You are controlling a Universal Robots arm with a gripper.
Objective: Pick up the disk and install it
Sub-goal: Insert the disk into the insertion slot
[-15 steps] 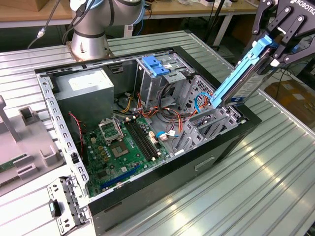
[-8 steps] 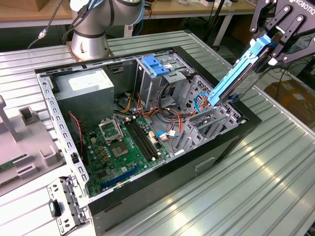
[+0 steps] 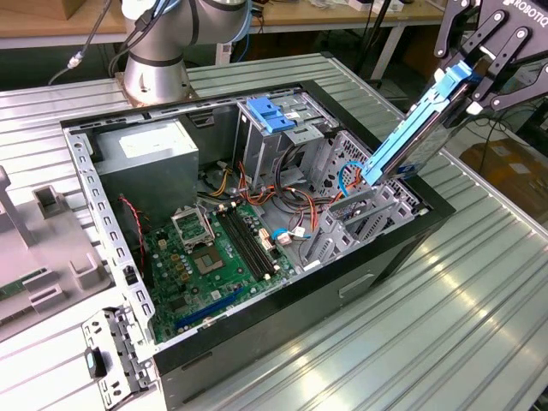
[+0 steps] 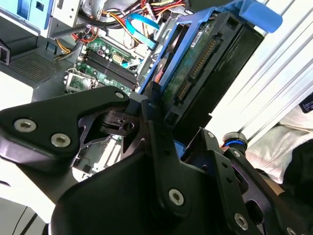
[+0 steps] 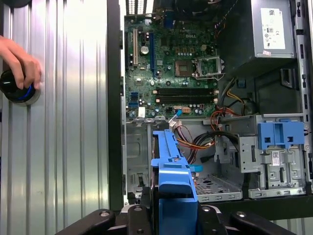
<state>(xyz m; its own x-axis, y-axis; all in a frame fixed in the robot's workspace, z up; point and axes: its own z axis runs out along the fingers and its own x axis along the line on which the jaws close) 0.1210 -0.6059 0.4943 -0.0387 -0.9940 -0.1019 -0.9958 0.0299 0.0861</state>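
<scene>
One disk (image 3: 409, 141) hangs tilted in the gripper (image 3: 469, 81), which is clamped on its upper end. Its lower end dips over the cage (image 3: 360, 218) by the case's (image 3: 377, 270) edge at the exterior view's right. Pick-up looks done and installing is in hand; seating calls for rails squared to the cage.

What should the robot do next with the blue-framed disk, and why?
Probably lower the grey disk in its blue plastic carrier gently into the grey metal drive bay: the black gripper grips its upper end, it leans tilted, and its lower end is at the bay's top.
</scene>
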